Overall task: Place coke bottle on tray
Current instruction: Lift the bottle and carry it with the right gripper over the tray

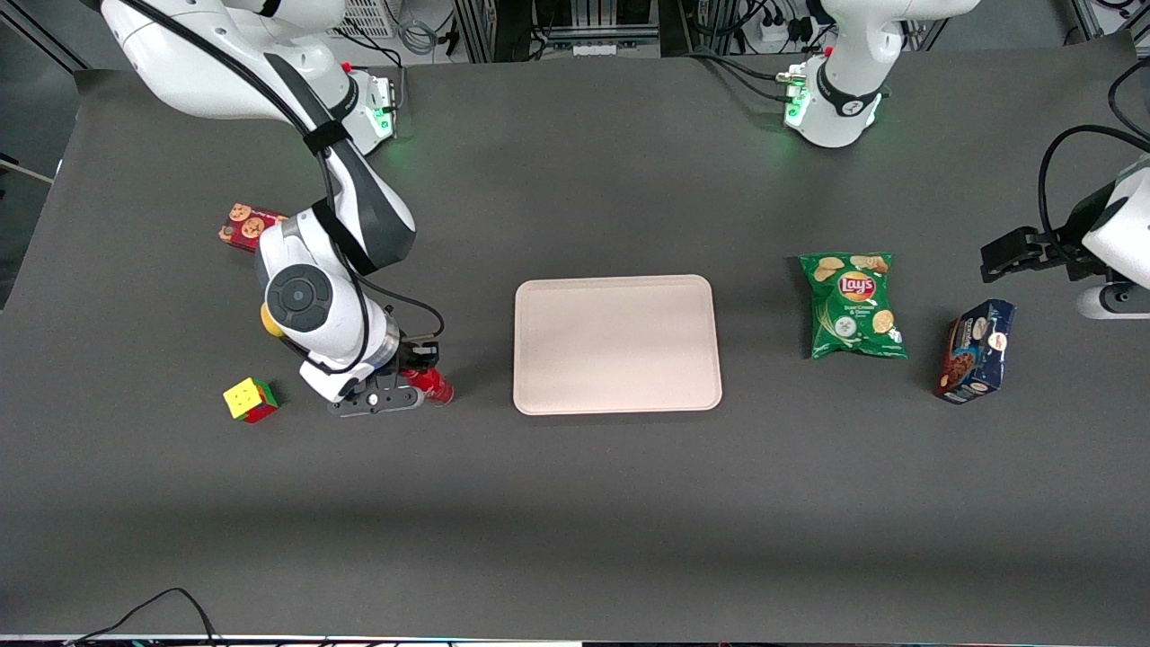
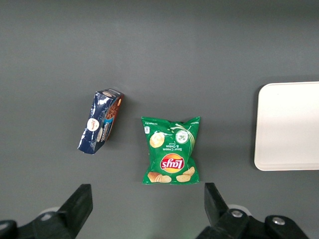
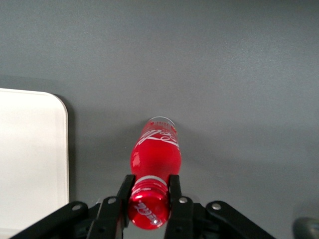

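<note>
1. Gripper low over the table, between puzzle cube and tray; it's grasping the coke bottle at the neck, just under the cap.
2. Wrist cam: both fingers pressed against the neck, one each side; red cap nearest the cam, bottle body pointing away toward the table.
3. Bottle tilted in front view, its base end toward the tray. It's still touching the table, not lifted.
4. Bottle is off the tray, near its working-arm-end edge, at approx 8 o'clock from tray centre in front view. Tray corner shows beside the bottle in the wrist cam, w/ bare table between.
5. Red cookie box at approx 10 o'clock from gripper, farther from the front cam.
6. Toward parked arm's end: green Lay's bag near tray, then blue cookie box; both also in left wrist cam, bag, box.
</note>
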### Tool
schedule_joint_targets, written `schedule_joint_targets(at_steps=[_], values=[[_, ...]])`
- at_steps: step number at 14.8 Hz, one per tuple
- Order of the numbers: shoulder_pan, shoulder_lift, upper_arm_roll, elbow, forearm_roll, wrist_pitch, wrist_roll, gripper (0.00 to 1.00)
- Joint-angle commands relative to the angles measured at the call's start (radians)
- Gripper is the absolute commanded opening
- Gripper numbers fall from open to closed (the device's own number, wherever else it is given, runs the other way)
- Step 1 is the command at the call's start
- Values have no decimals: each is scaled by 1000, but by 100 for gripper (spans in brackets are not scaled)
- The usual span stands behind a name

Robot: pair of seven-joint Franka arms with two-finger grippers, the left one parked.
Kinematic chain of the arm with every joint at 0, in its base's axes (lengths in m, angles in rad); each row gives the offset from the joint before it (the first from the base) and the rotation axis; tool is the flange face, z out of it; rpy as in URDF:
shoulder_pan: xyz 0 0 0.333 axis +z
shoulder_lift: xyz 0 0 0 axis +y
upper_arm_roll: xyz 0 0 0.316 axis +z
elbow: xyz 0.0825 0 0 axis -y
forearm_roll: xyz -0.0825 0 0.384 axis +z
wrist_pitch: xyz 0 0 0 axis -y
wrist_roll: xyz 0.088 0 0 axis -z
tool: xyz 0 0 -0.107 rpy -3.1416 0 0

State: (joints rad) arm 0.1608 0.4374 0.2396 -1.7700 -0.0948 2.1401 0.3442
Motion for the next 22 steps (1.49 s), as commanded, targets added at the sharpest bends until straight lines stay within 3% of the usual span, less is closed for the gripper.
schedule_joint_targets(at_steps=[1,4,9,13,15,22], values=[[-1,-29,0,-14,-14,3,-5,0],[0,-86,0,18,-11,-90,4,0],[13,-115,4,211,21,-346,21,0],[16,-106,87,386,38,-500,151,0],[34,-80,135,437,37,-508,237,0],[212,115,139,567,-12,-442,501,0]])
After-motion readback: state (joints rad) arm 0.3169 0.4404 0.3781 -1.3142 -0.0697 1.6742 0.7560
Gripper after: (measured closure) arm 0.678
